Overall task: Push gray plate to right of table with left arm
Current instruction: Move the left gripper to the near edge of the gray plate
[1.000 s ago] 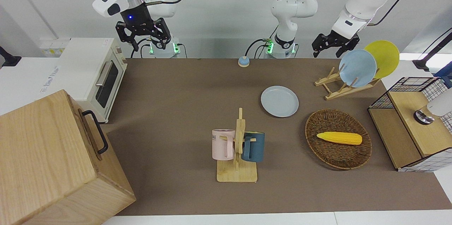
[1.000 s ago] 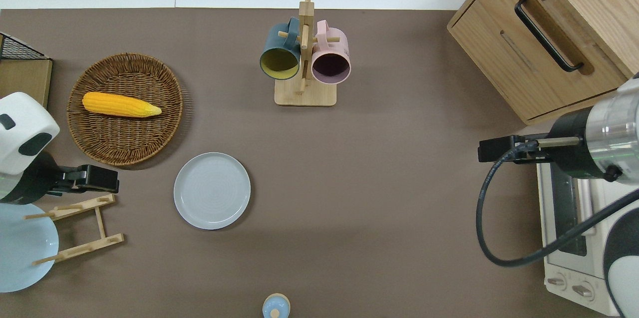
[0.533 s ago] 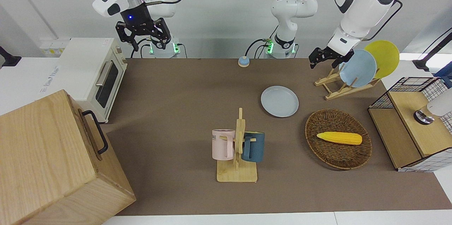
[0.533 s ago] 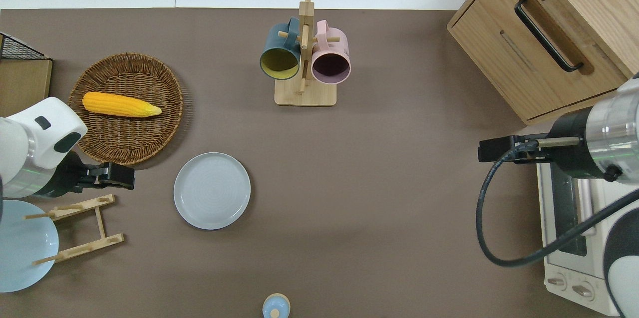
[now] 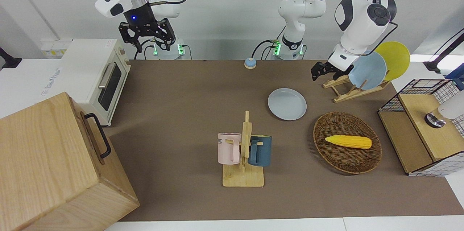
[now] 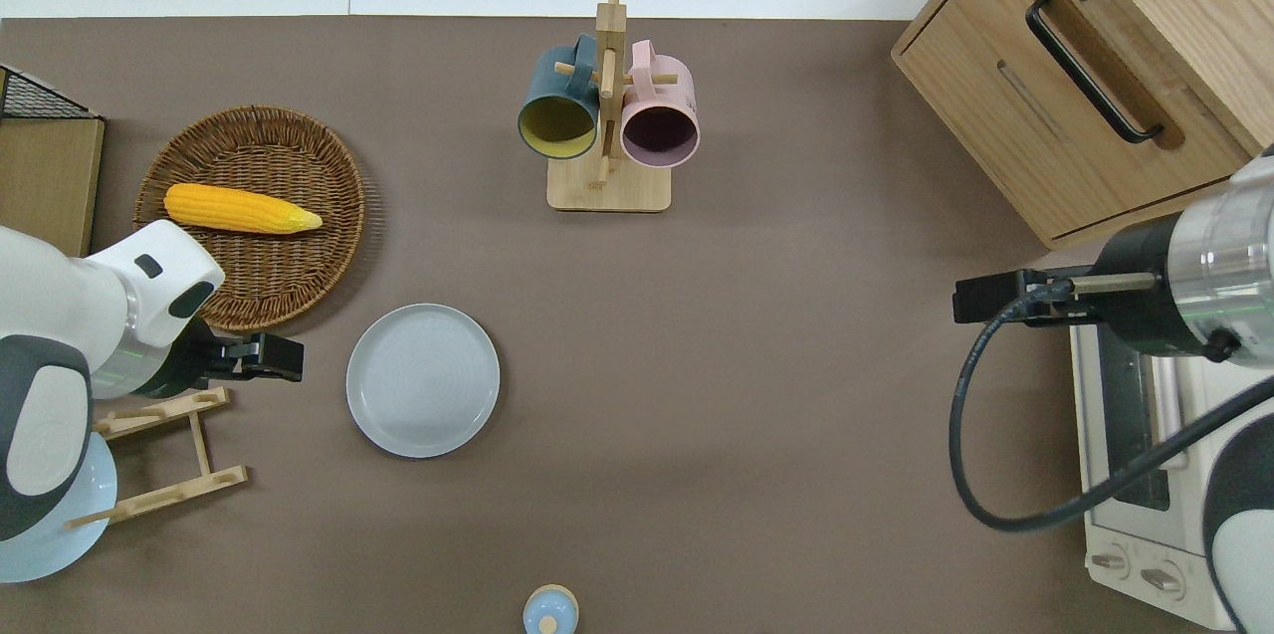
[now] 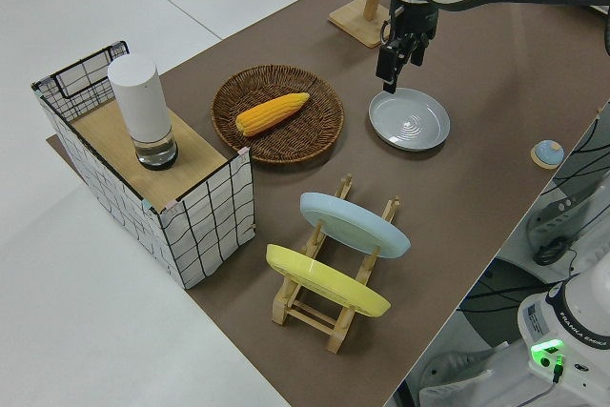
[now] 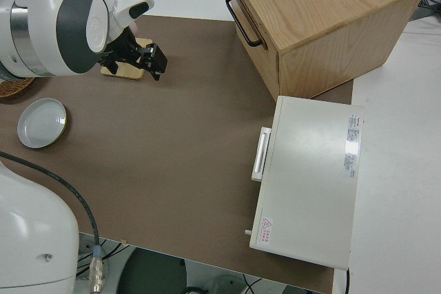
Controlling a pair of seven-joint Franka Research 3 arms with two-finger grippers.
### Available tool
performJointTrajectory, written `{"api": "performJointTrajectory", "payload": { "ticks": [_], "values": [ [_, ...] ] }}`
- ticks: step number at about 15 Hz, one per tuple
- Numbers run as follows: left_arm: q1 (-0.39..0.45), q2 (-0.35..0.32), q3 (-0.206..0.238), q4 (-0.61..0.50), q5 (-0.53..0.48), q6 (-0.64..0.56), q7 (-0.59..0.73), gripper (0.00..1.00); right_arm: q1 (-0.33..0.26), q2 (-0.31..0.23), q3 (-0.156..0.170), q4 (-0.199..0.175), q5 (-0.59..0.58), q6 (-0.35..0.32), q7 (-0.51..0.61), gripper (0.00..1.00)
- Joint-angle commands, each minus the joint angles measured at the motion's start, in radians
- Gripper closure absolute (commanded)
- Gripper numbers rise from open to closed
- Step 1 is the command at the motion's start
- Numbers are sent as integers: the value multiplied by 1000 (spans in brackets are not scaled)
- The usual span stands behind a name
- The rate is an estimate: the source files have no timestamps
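Grey and untouched, the plate (image 6: 423,380) lies flat on the table (image 6: 756,395) in the half toward the left arm's end, closer to the edge where my arms are mounted than to the opposite one. Working across from the left arm's end: the rack (image 6: 191,409) with the blue plate (image 6: 45,534) sits by that end, the basket (image 6: 251,216) with the corn (image 6: 241,208) lies farther out, and my left gripper (image 6: 274,357) hangs over the bare brown strip between rack and plate, still well above the table and short of the plate's rim. Its fingers are parted. As I judge it, the push has not begun: the approach is still under way, and what is left is to drop to rim height, make contact and shove the plate along the table toward the right arm's end. That path looks open, with the mug stand (image 6: 607,116) well toward the opposite long edge. At that end stand the wooden cabinet (image 6: 1095,67) and the oven (image 6: 1145,475). My right gripper (image 5: 146,35) is parked, fingers spread.
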Motion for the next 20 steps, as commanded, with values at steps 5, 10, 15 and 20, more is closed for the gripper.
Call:
{"api": "performJointTrajectory", "payload": {
  "ticks": [5, 10, 15, 20],
  "values": [
    [-8, -14, 4, -180, -41, 168, -2, 5, -6, 6, 4, 14, 16, -5, 2, 5],
    [-11, 18, -5, -243, -41, 237, -2, 5, -6, 6, 4, 14, 16, -5, 2, 5],
    [-28, 71, -10, -319, -42, 358, -3, 5, -6, 6, 4, 14, 16, -5, 2, 5],
    [-29, 86, -11, -329, -44, 369, -2, 5, -6, 6, 3, 14, 16, -5, 2, 5]
  ]
}}
